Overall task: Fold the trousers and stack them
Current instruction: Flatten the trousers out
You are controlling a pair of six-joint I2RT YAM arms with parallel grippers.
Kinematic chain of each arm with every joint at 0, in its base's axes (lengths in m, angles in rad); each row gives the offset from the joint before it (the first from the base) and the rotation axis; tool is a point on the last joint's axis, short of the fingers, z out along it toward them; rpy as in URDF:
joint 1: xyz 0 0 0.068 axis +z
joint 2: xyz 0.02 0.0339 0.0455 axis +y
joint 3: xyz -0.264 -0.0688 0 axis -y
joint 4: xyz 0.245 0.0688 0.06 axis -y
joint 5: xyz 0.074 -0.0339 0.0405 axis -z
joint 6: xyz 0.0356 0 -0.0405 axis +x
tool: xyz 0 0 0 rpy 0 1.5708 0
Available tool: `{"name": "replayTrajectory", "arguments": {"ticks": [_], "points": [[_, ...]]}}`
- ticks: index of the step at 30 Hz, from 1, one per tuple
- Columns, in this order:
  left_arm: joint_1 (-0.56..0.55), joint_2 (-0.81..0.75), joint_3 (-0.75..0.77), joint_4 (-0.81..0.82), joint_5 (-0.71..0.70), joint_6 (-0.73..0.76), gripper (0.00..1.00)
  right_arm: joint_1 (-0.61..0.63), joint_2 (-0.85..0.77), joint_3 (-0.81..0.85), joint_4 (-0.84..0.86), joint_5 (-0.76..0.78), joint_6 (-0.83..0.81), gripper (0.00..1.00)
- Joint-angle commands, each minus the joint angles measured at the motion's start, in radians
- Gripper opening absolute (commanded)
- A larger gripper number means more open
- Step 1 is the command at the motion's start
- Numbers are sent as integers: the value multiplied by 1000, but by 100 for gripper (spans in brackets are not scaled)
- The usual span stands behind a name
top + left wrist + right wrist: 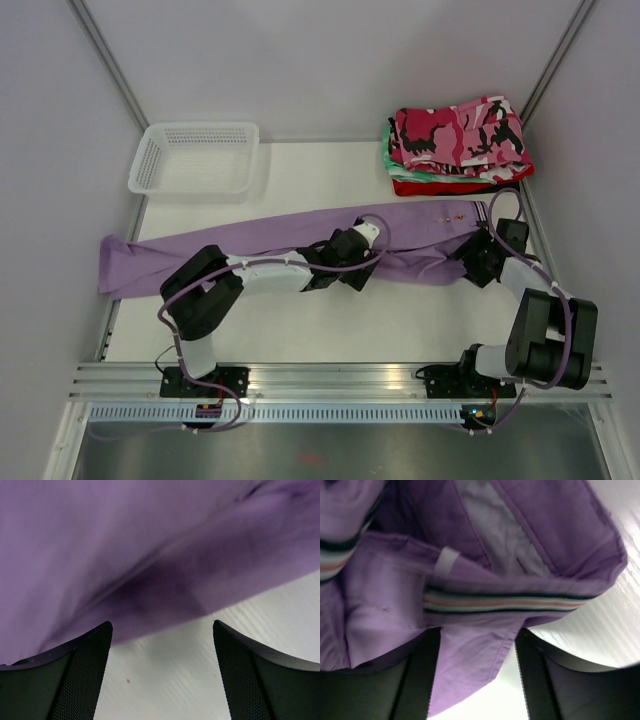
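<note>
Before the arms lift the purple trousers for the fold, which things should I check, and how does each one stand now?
1. Left gripper open: ok.
2. Lilac trousers edge inside it: not ok, the edge only reaches the fingertips.
3. Right gripper open around fabric below the waistband: ok.
4. Trousers laid out lengthwise: ok, some creases near the waist.
5. Camouflage trousers folded on the stack: ok.

A white table (300,330) is enclosed at the back and on both sides by plain pale walls (330,60). 2 slanted metal struts (110,60) are seen at the table's far corners. An aluminium rail (340,378) is fixed along its near edge, with a grey surface (340,450) in front.
</note>
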Motion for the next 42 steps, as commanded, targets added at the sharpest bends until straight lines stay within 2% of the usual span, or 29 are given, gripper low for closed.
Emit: {"name": "replayTrajectory", "arguments": {"ticks": [1, 2, 4, 5, 8, 10, 14, 15, 17, 18, 19, 20, 23, 27, 29, 33, 34, 35, 36, 37, 38, 40, 41, 42], "points": [[34, 58, 98, 160, 52, 155, 86, 0, 48, 54, 84, 24, 9, 64], [49, 71, 109, 164, 77, 161, 86, 0, 52, 52, 86, 29, 0, 51], [60, 113, 132, 178, 166, 185, 86, 0, 48, 51, 78, 42, -12, 36], [61, 127, 144, 180, 202, 191, 86, -2, 37, 57, 55, 52, -29, 23], [63, 165, 155, 166, 288, 199, 81, -8, -2, 79, -10, 87, -66, 2], [63, 174, 157, 143, 344, 193, 74, -17, -32, 88, -38, 99, -81, 0], [61, 161, 115, 129, 460, 169, 66, -72, -137, 102, -181, 82, -121, 0], [61, 154, 106, 124, 473, 153, 55, -85, -156, 106, -208, 85, -141, 0], [58, 136, 80, 103, 509, 130, 39, -132, -208, 123, -302, 87, -160, 0], [55, 128, 71, 103, 520, 118, 17, -154, -230, 126, -325, 75, -167, 0], [49, 121, 63, 100, 526, 95, 5, -174, -248, 134, -348, 64, -192, 0], [28, 110, 37, 75, 522, 83, 2, -210, -286, 141, -394, 61, -203, 0], [-39, 72, -10, 63, 499, 49, 2, -220, -331, 172, -462, 75, -203, 0], [-142, 6, -63, -6, 484, -14, 2, -234, -363, 187, -476, 65, -177, 0], [-194, -48, -83, -49, 468, -39, 2, -235, -365, 207, -500, 128, -184, 0], [-247, -122, -83, -147, 464, -83, 2, -235, -346, 186, -491, 141, -187, 0], [-253, -151, -84, -159, 470, -92, 2, -234, -343, 186, -488, 133, -189, 1], [-262, -165, -92, -172, 458, -100, 2, -235, -339, 192, -495, 118, -192, 18], [-262, -177, -93, -179, 439, -118, 2, -235, -340, 210, -499, 104, -192, 40], [-262, -186, -92, -190, 406, -123, 2, -235, -346, 226, -499, 92, -190, 40], [-261, -198, -66, -233, 328, -124, 3, -235, -354, 250, -521, 84, -192, 62], [-250, -214, 15, -331, 225, -126, 15, -228, -351, 351, -578, 75, -209, 78], [-242, -220, 41, -359, 195, -144, 36, -221, -346, 391, -592, 67, -209, 84], [-230, -226, 70, -388, 160, -169, 49, -215, -343, 458, -598, 52, -210, 86]]}}
